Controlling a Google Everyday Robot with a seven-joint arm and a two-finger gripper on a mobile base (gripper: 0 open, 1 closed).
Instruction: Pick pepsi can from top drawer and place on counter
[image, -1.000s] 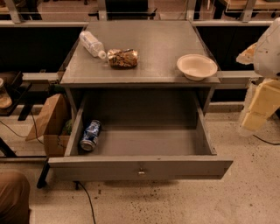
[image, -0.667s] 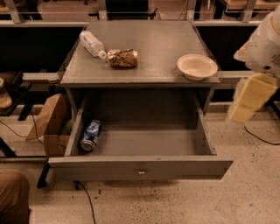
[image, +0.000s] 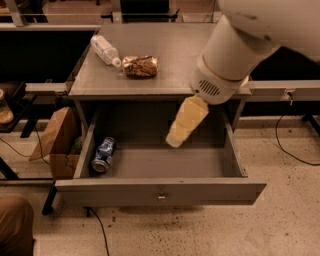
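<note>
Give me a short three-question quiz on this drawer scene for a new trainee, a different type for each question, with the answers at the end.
1. True or false: the pepsi can lies on its side in the front left corner of the open top drawer.
2. Where is the gripper? A) over the drawer's middle, apart from the can; B) clamped on the can; C) out of view.
3. Fill in: on the counter, a plastic bottle lies beside a ____.

Key: 1 true; 2 A; 3 snack bag.
</note>
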